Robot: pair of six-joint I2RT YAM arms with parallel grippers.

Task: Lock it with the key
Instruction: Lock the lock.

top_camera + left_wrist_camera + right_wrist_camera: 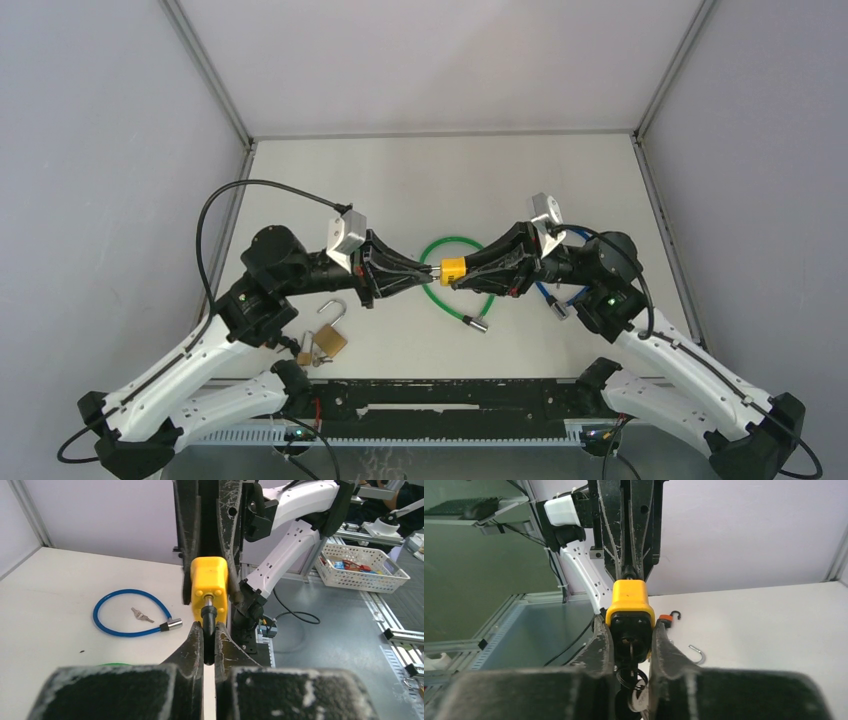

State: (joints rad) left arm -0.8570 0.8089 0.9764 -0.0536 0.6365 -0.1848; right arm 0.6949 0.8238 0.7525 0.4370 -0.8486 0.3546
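Observation:
A yellow lock body (452,270) is held above the table between both arms, over the loop of a green cable (437,246) lock. My right gripper (464,276) is shut on the yellow lock (630,602). A key (630,649) sits in its black keyhole face, with a key ring (632,678) hanging below. My left gripper (432,270) is shut on the black-covered shackle, which is in the yellow lock's (209,582) other face. In the wrist views the left gripper (209,626) and right gripper (630,626) point at each other.
A brass padlock (330,341) with an open shackle and keys lies near the left arm. A blue cable lock (131,613) with small keys (142,615) lies under the right arm (560,292). A white basket (361,566) stands off the table.

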